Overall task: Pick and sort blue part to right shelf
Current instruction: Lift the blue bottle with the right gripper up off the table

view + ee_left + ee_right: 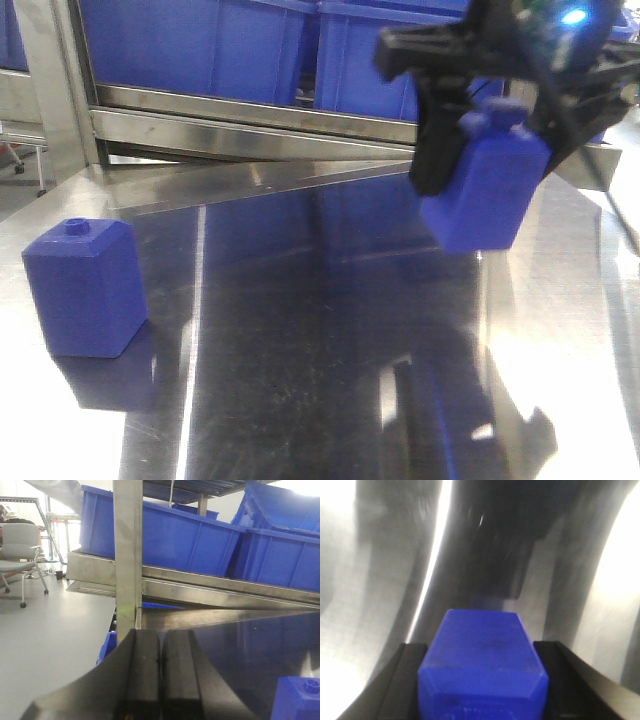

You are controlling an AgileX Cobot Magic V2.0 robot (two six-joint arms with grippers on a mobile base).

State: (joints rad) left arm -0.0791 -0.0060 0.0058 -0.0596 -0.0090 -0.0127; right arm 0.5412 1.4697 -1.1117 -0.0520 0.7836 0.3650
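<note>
In the right gripper (pixel 485 150), clamped between its fingers (pixel 410 690) and lifted clear of the steel table (pixel 300 340) just before the right shelf (pixel 250 112): the blue part (pixel 487 195); left gripper (pixel 160 680) with pads (pixel 142 680) pressed together on nothing. On the shelf, large open-top blue bins (pixel 200 40), contents hidden from here. Deep blue, square-bodied, sloped shoulders, round cap; long axis tilted off upright, cap uppermost and perhaps leaning toward the shelf, hard to judge through the blur.

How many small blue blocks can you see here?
2. The blue part is clamped, tilted, in the right gripper. A squatter blue block stands on the steel table, to the left. Others could be hidden inside the blue bins.
</note>
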